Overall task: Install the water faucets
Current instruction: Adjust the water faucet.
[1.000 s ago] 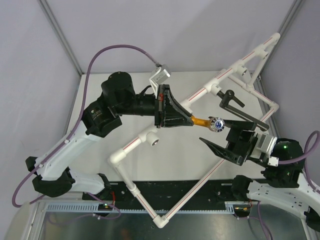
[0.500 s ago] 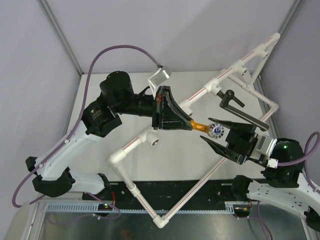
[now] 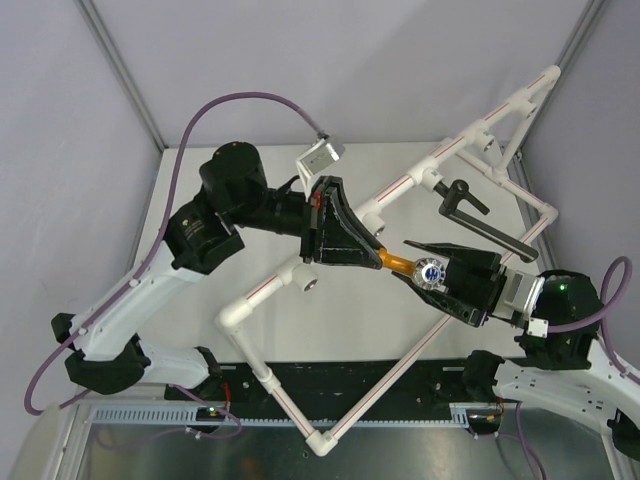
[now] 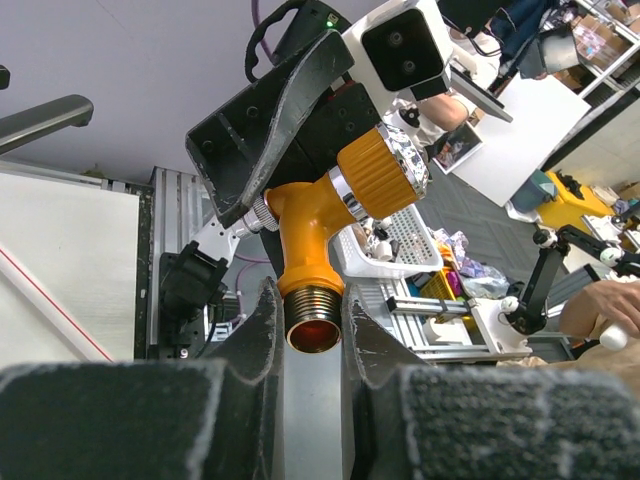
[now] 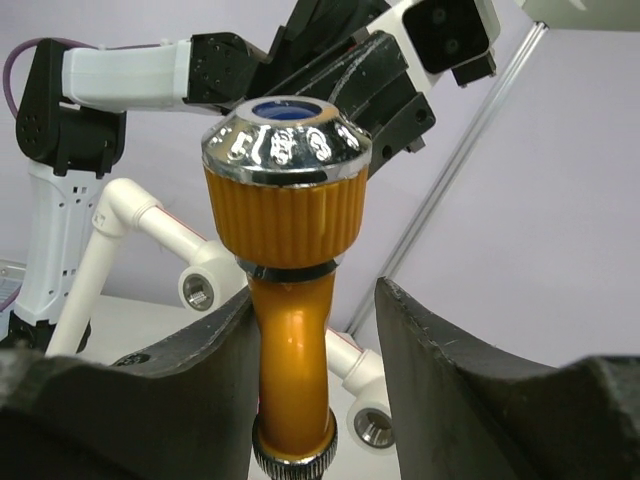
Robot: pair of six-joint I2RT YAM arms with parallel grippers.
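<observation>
Left arm [image 3: 150, 290]: white links are alternating with black joints.
Right arm [image 3: 560, 385]: a green light [image 3: 562, 287] is glowing on black housing.
Cables [image 3: 240, 97]: purple ones are trailing off both.
Left hand [image 3: 380, 255], right hand [image 3: 405, 260]: both are showing black wedge fingers.

bright, even light from above; only soft, faint shadows lie on the worktop [image 3: 355, 310]. glare spots sparkle on the knob [image 5: 287, 142] of the tap [image 5: 292, 340]. both wrist views blur the near claw fingers [image 4: 100, 420] out of focus; the overhead view is sharp.
</observation>
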